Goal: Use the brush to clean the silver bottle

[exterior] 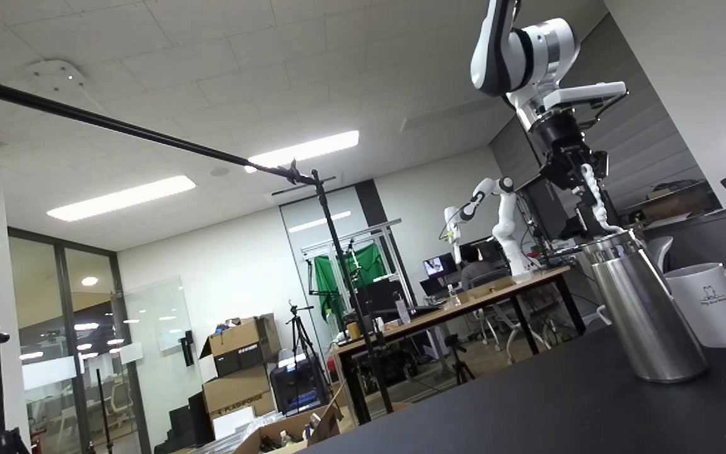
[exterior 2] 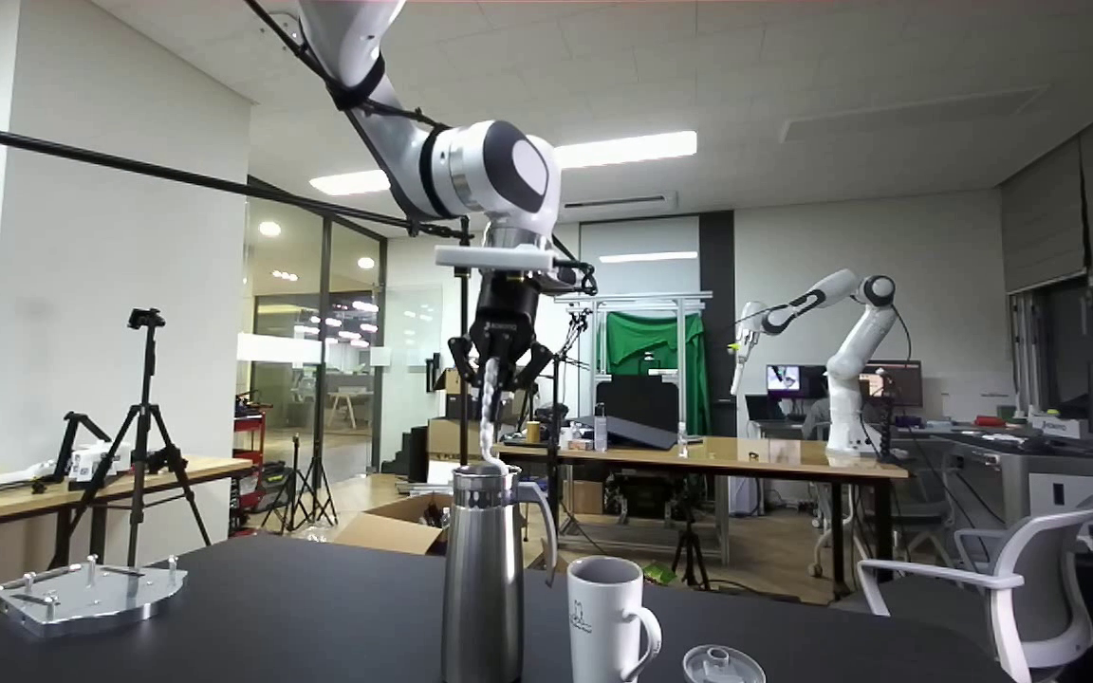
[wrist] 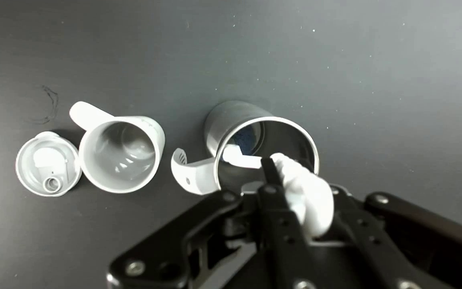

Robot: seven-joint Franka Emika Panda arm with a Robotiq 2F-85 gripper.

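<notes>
The silver bottle (exterior: 650,312) stands upright on the dark table; it also shows in an exterior view (exterior 2: 483,598) and the wrist view (wrist: 231,116), with its mouth open and a pale handle at its side. My gripper (exterior 2: 501,403) is above the mouth and shut on the brush's twisted white handle; it also shows in the wrist view (wrist: 301,178). The brush (exterior: 595,198) runs down into the bottle; it also shows in the wrist view (wrist: 311,192). A dark blue patch shows inside the bottle near the brush's lower end. The rest of that end is hidden by the walls.
A white mug (exterior 2: 599,626) stands close beside the bottle and also shows in the wrist view (wrist: 159,138). A pale lid (wrist: 48,160) lies beside the mug. A silver metal plate with posts (exterior 2: 96,598) lies at the table's edge in an exterior view.
</notes>
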